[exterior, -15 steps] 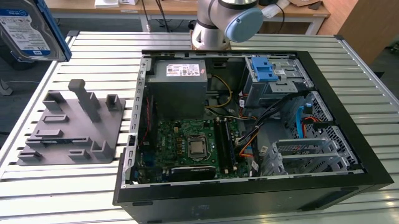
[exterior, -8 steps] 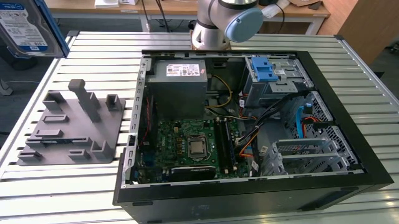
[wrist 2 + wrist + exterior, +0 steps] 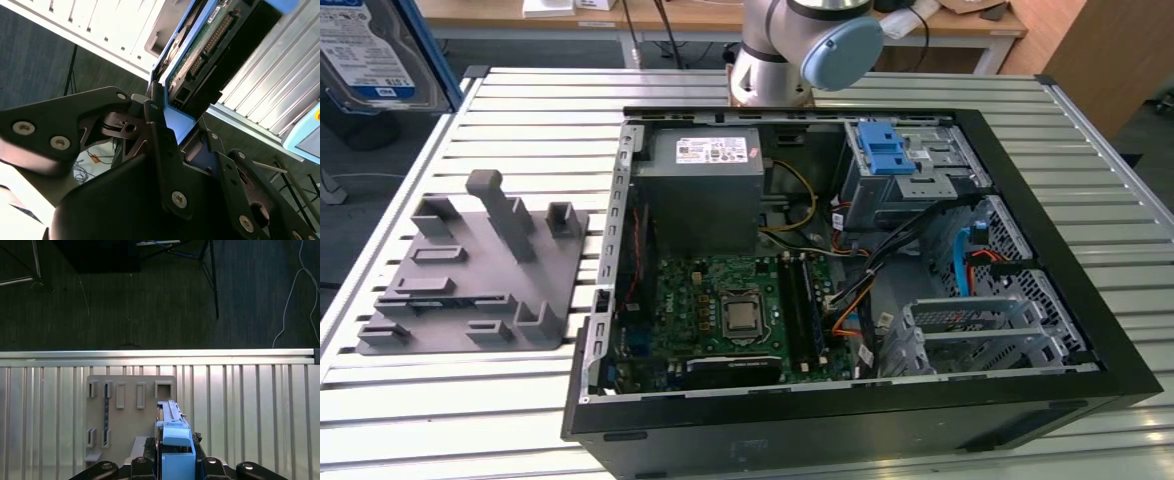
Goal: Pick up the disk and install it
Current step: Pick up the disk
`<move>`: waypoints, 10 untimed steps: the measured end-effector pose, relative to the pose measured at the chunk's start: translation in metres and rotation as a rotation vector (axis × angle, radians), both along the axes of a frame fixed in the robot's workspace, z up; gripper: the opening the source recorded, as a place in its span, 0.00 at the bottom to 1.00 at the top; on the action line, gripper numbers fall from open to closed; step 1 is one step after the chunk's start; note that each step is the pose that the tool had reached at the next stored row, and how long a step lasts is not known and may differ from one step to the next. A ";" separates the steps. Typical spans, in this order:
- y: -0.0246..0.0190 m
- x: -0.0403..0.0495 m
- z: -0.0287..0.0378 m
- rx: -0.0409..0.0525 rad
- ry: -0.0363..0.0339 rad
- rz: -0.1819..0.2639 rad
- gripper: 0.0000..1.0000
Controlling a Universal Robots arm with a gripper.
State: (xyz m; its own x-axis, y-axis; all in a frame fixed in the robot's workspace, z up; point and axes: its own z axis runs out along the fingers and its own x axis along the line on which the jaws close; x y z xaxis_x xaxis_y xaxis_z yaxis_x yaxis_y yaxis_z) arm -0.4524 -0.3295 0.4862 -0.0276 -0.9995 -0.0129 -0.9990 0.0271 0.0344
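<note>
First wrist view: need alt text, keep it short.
The end effector grips the blue-framed disk edge-on, over a grey slotted fixture on a slatted metal table. Beyond the table's edge lies dark floor.

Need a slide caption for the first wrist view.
Gripper shut on the disk, held edge-on, grey fixture on the slatted table beyond.

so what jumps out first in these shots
The open computer case dominates the slatted table in the exterior view, its motherboard exposed. At that view's top left corner the disk hangs in the air. In the first wrist view the gripper is shut on its blue carrier, with a grey fixture beyond.
</note>
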 end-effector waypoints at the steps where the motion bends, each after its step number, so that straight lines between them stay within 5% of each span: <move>1: 0.0000 0.0000 0.0014 0.0001 0.0000 0.000 0.36; 10: -0.0030 0.0004 0.0094 0.0000 0.0002 0.000 0.36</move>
